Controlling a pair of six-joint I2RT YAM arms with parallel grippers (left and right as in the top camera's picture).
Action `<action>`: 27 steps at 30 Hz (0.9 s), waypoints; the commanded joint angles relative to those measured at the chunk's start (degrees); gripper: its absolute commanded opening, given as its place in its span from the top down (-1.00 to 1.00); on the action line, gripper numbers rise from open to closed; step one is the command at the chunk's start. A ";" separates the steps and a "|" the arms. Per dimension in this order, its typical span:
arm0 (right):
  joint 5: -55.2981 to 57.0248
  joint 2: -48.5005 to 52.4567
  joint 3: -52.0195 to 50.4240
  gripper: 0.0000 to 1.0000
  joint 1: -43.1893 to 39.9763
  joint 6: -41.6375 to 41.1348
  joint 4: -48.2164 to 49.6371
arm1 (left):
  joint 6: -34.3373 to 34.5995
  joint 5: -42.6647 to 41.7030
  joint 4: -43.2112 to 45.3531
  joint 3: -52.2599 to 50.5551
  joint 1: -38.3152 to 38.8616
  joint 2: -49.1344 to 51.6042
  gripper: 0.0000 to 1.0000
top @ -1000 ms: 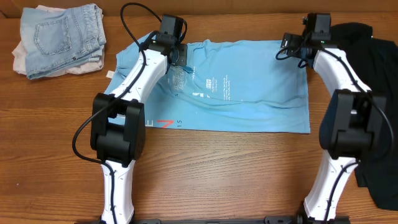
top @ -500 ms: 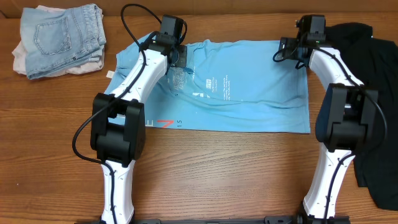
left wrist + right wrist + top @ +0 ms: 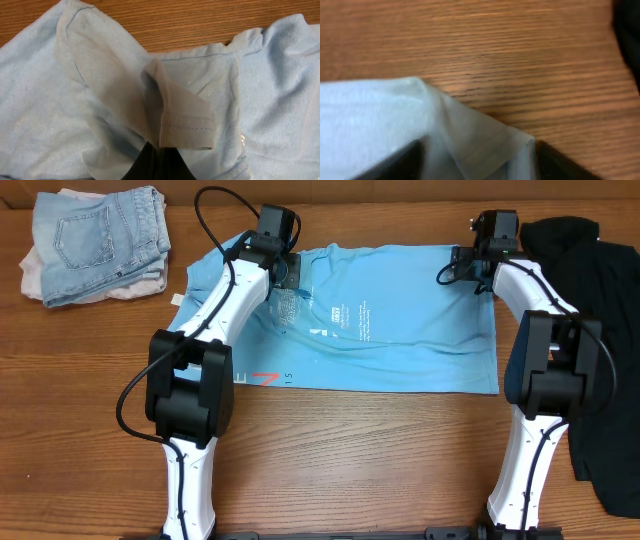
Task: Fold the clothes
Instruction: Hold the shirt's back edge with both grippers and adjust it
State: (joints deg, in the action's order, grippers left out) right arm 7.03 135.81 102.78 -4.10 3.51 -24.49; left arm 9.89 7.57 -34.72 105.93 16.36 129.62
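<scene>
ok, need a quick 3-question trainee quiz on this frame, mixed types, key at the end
1. True or false: the denim jeans lie on top of the sky-blue T-shirt.
2. What lies at the table right edge? A) a black garment B) a white towel C) a second pair of jeans
3. Which tool has its fingers apart around a T-shirt corner?
Key: 1 false, they lie apart. 2 A. 3 the right tool; the left tool is shut on the fabric.
</scene>
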 commanded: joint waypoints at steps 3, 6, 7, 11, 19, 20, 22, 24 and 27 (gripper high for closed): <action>1.09 0.72 1.49 -0.22 -0.11 -0.04 0.90 | -0.44 0.28 0.04 1.03 -0.48 -1.16 0.87; 1.09 0.72 1.49 -0.02 -0.11 -0.09 0.98 | -0.44 0.31 0.04 1.03 -0.48 -1.16 0.87; 1.09 0.72 1.49 0.04 -0.11 -0.09 0.98 | -0.44 0.31 0.04 1.03 -0.48 -1.16 0.87; 1.11 0.72 1.49 0.04 -0.11 -0.07 1.01 | -0.44 0.31 0.02 1.03 -0.48 -1.16 0.86; 1.14 0.72 1.44 0.03 -0.11 -0.04 0.96 | -0.44 0.31 0.07 1.03 -0.48 -1.16 0.85; 1.14 0.72 1.44 0.05 -0.11 -0.04 0.98 | -0.44 0.31 0.07 1.03 -0.48 -1.16 0.85; 1.14 0.72 1.44 0.21 -0.11 -0.04 0.96 | -0.44 0.31 0.09 1.03 -0.48 -1.16 0.85; 1.14 0.72 1.44 0.38 -0.11 -0.07 0.96 | -0.44 0.31 0.09 1.03 -0.48 -1.16 0.84; 1.14 0.72 1.44 0.76 -0.11 -0.09 0.96 | -0.44 0.31 0.09 1.03 -0.48 -1.16 0.84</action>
State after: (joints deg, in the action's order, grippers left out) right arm 7.81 135.83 102.87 -4.10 3.73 -23.97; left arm 9.89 7.57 -34.72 105.93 16.36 129.62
